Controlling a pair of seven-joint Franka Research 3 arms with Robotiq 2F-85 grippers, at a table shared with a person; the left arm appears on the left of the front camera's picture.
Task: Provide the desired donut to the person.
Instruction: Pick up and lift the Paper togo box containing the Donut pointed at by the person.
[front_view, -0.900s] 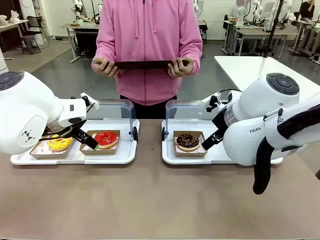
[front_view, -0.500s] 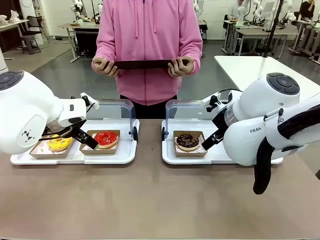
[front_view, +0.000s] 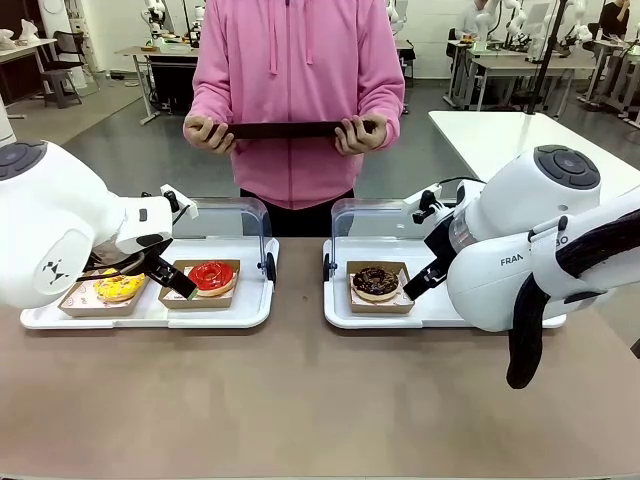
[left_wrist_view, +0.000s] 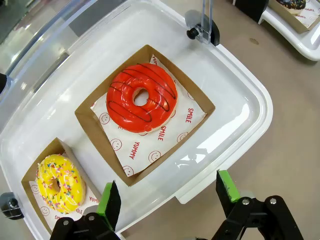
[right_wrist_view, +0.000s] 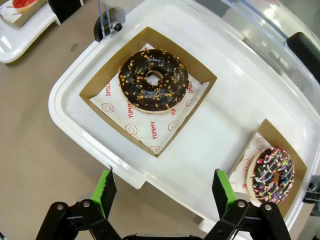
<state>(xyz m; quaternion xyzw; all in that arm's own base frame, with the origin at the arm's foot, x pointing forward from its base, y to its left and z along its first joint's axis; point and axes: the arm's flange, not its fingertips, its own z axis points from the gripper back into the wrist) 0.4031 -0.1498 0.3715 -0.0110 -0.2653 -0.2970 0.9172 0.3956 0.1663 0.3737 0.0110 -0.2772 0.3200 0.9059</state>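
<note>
While both end effectors stand released and empty, no donut has left its box. The left end effector (left_wrist_view: 168, 192) hangs with its green pads spread wide over the near rim of the left white tray (left_wrist_view: 260, 107). It is just short of the cardboard box (left_wrist_view: 202, 102) that holds the red-glazed donut (left_wrist_view: 141, 97). The yellow sprinkled donut (left_wrist_view: 59, 182) lies in its own box beside that one, in the same tray.

The right end effector (right_wrist_view: 163, 187) is likewise wide apart and holds nothing. It is poised above the near edge of the right white tray (right_wrist_view: 65, 120), facing the nut-topped chocolate donut (right_wrist_view: 153, 81). A chocolate donut with coloured sprinkles (right_wrist_view: 272, 172) sits farther along that tray.

Both trays rest on the brown desk (front_view: 300, 400) with their clear lids (front_view: 225, 215) swung up at the back. Across the desk stands the person (front_view: 297, 100) in the pink hoodie, whose hands (front_view: 360, 133) grip a dark flat board (front_view: 290, 129) at each end, level at waist height, as if ready to receive something.

By my judgement the task is at its very start. Nothing shows which donut is wanted, since neither hand points at one. Picking the right box, grasping it, carrying it over and setting it down for the person all remain to be done.
</note>
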